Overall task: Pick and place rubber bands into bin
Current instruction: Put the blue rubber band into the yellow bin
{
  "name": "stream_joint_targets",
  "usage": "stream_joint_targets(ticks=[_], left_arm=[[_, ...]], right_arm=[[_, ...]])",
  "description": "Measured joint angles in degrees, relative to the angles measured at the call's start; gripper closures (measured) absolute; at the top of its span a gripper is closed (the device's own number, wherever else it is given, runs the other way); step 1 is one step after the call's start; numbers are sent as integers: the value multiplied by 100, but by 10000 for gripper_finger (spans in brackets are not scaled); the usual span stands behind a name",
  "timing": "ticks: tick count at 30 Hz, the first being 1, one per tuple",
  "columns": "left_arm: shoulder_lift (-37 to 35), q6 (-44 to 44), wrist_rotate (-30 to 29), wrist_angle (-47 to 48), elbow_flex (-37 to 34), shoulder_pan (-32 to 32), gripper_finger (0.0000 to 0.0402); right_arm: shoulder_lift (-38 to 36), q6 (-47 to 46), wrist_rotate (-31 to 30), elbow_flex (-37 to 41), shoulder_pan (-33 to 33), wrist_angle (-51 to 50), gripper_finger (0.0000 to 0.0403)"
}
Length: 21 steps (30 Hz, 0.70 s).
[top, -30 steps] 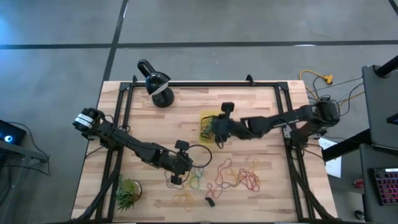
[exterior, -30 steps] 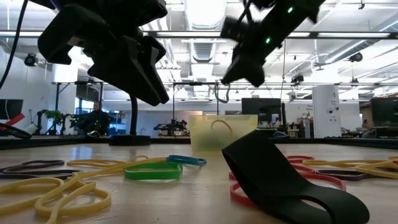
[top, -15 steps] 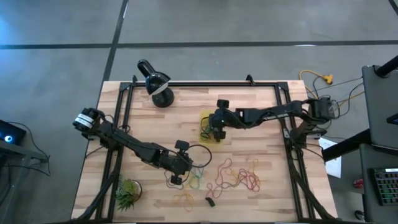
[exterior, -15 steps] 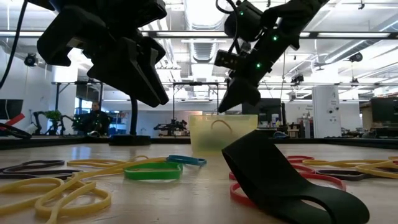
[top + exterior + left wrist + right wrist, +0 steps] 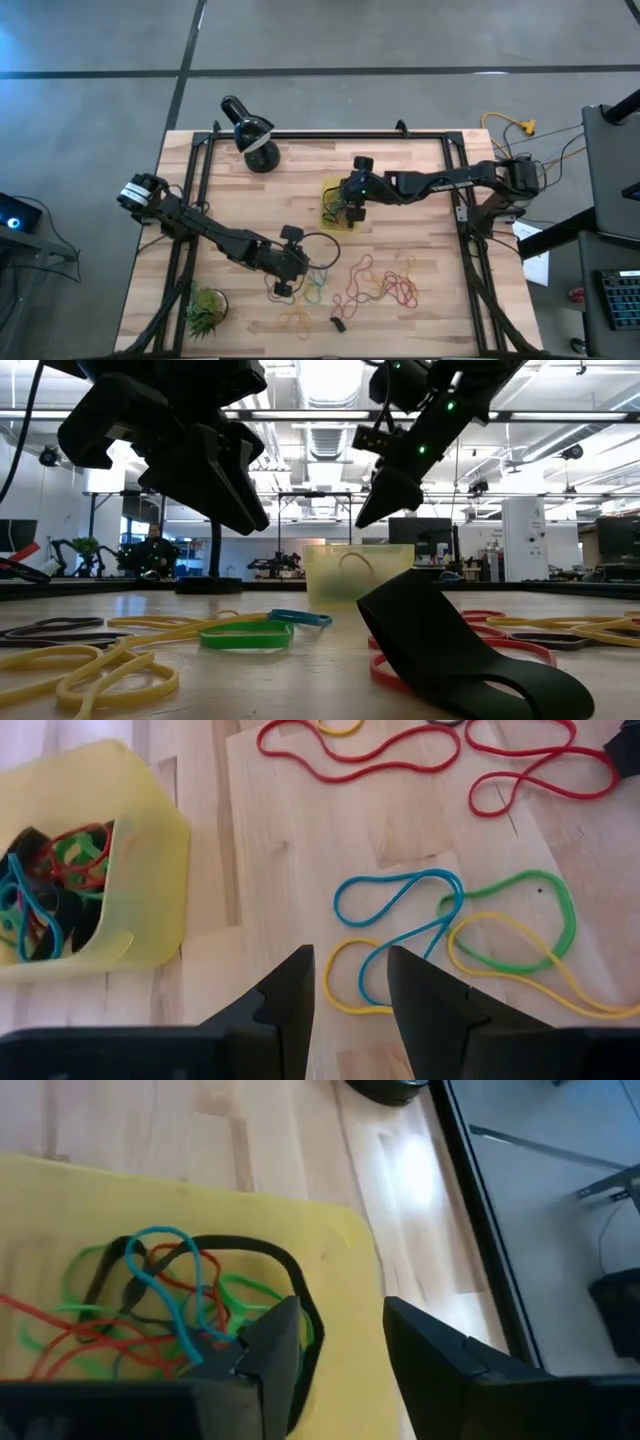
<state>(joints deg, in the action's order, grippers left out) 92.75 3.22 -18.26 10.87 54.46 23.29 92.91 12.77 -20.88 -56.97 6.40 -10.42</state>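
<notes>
R gripper (image 5: 347,212) sits over the bin (image 5: 331,187) at frame center in high view, fingers (image 5: 270,1342) apart w/ nothing between, tips just above the tangle of bands (image 5: 160,1305) inside. L gripper (image 5: 281,289) hovers lower center, just left of the loose bands (image 5: 380,283) on the table (image 5: 420,170); its fingers (image 5: 290,995) are narrowly parted, empty, above a blue band (image 5: 400,905) and yellow band (image 5: 345,982). Bin is well apart from the loose pile. Lamp (image 5: 250,130) upper left, plant (image 5: 205,312) lower left.
</notes>
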Motion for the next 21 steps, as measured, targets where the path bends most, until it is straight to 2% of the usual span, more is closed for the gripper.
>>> stream_joint_targets(ticks=[3,7,10,16,21], left_arm=[[0,205,31,15,-67,-1,288],[5,226,413,-136,-144,-2,288],[87,133,483,-338,-149,0,288],[491,-372,477,-897,-148,-28,288],[778,-517,461,-893,-81,-70,288]], right_arm=[[-211,-133,180,0,-112,-257,253],[-418,-304,932,0,-334,-487,250],[-509,-410,1350,0,-558,-530,252],[-536,-530,1451,0,-1145,-539,261],[-540,-650,1449,0,-1639,-537,269]])
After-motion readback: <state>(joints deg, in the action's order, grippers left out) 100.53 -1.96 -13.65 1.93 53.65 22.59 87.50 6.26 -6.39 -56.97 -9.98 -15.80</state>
